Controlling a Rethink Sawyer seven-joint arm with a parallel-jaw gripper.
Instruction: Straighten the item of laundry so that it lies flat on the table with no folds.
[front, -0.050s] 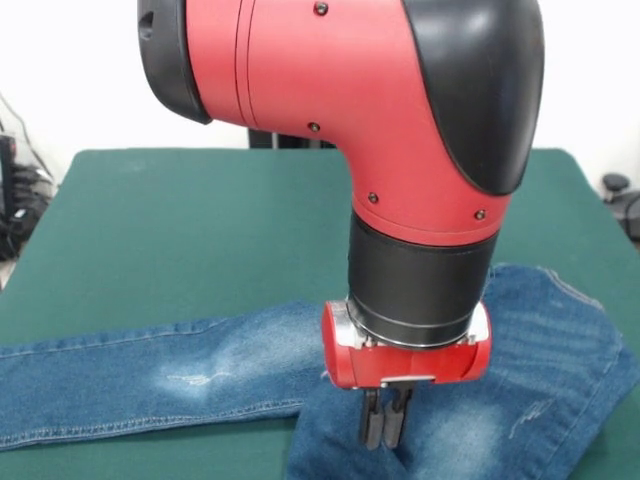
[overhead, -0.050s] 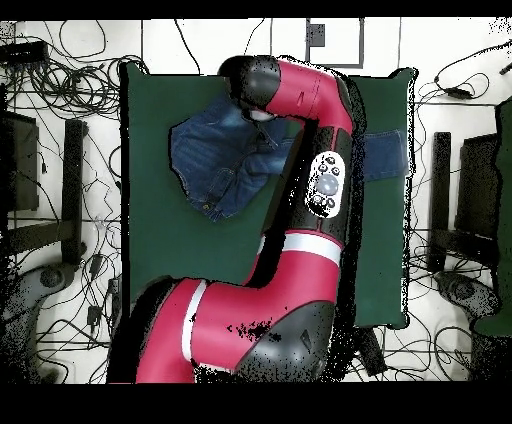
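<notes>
Denim jeans (front, -0.050s: 180, 375) are spread along the near side of the table (front, -0.050s: 200, 220), bunched beneath the gripper (front, -0.050s: 383, 425), whose fingers are pressed together on a fold. Flattening is judged incomplete; folds remain beside it.

robot lab: floor cables (overhead, -0.050s: 60, 60)

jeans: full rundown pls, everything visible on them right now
The jeans are blue denim with faded whitish patches and tan seam stitching. They lie on the green table at its front edge, not flat: one leg stretches straight out to the left in the front view, while the rest is bunched and folded over to the right. The gripper is down at the denim near where the leg meets the bunched part, its fingers close together; contact looks likely but can't be confirmed.
</notes>
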